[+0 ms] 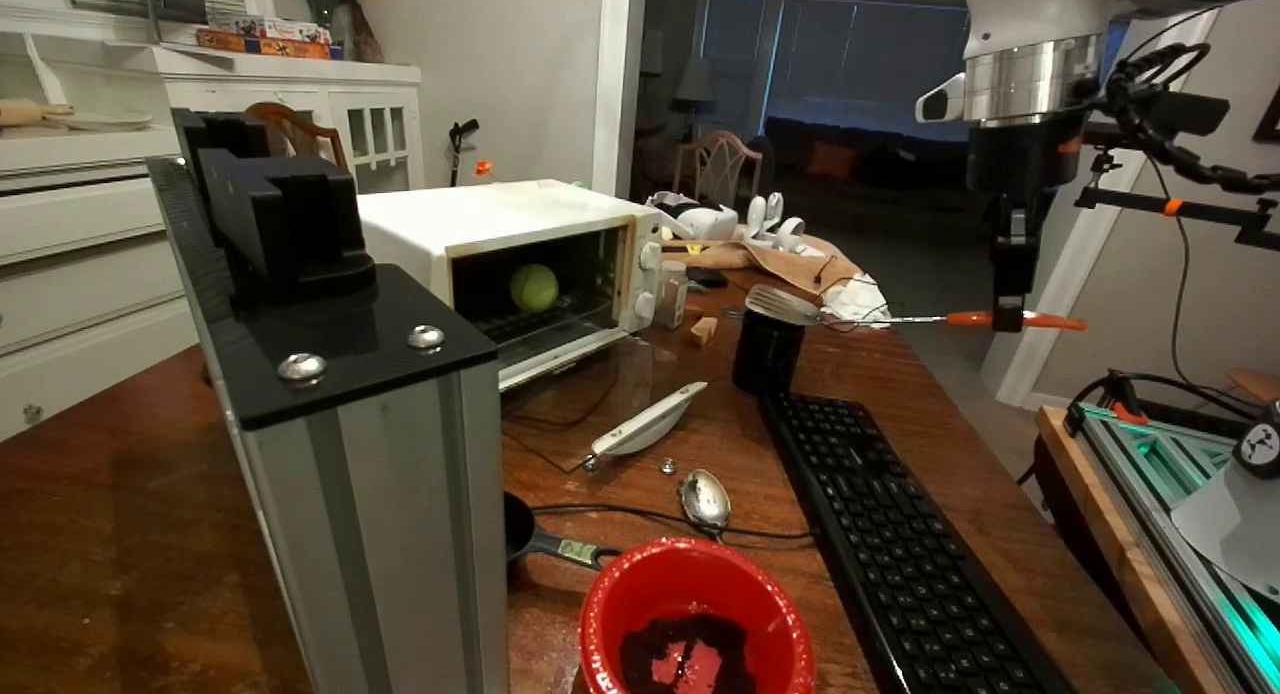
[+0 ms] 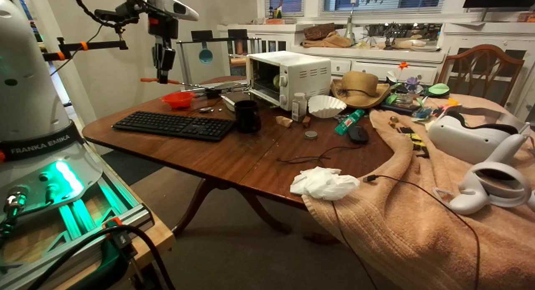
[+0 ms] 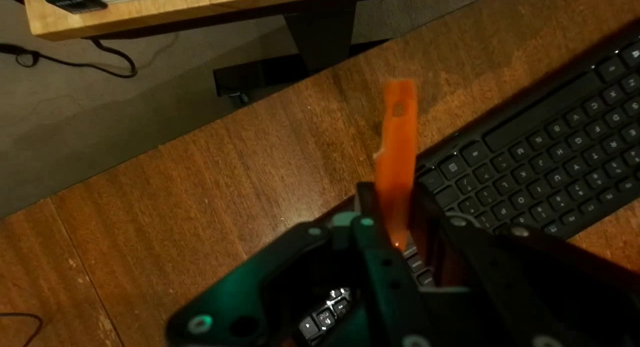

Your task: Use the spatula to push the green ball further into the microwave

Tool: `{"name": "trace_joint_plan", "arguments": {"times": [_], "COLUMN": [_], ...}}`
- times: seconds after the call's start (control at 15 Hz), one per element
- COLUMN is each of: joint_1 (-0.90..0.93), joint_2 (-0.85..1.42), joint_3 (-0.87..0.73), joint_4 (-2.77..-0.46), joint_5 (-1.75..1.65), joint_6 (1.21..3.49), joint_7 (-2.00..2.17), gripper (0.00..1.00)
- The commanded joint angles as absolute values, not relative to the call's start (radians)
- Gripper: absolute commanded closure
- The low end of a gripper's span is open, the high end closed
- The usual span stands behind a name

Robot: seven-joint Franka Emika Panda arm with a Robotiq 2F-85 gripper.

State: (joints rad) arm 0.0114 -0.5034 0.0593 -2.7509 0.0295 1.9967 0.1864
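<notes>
The gripper (image 1: pixel 1008 319) is pinching a spatula (image 1: pixel 965 319) partway along its orange handle, the slotted metal head reaching out ahead of the fingers. It is probably being held this way so the head can poke deep inside without the fingers having to follow.

Beneath the fingers, a black keyboard (image 3: pixel 540 147) is lying on the wooden table (image 3: pixel 250 177). Near the keyboard's end, lower than the fingers, a black mug (image 2: pixel 247 118) is standing; its contents are staying hidden from me. Also lower, a red bowl (image 1: pixel 690 579) is holding something dark (image 1: pixel 735 642). Farthest from the fingers, a white microwave (image 1: pixel 520 214) is standing open, and the green ball (image 1: pixel 534 288) is sitting inside, well apart from the spatula.
</notes>
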Motion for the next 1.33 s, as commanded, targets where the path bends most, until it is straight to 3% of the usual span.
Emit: {"name": "trace_joint_plan", "arguments": {"times": [0.0, 0.13, 0.2, 0.73, 1.27], "joint_1": [0.009, 0.009, 0.009, 0.028, 0.044], "joint_2": [-0.503, -0.503, -0.503, -0.251, -0.001], "joint_3": [0.061, 0.061, 0.061, 0.053, 0.069], "joint_4": [-2.749, -2.749, -2.749, -2.600, -2.322], "joint_5": [0.030, 0.030, 0.030, 0.111, 0.091], "joint_6": [1.994, 1.994, 1.994, 2.124, 2.099], "joint_7": [0.185, 0.185, 0.185, 0.177, 0.211], "gripper": [0.80, 0.80, 0.95, 0.95, 0.95]}}
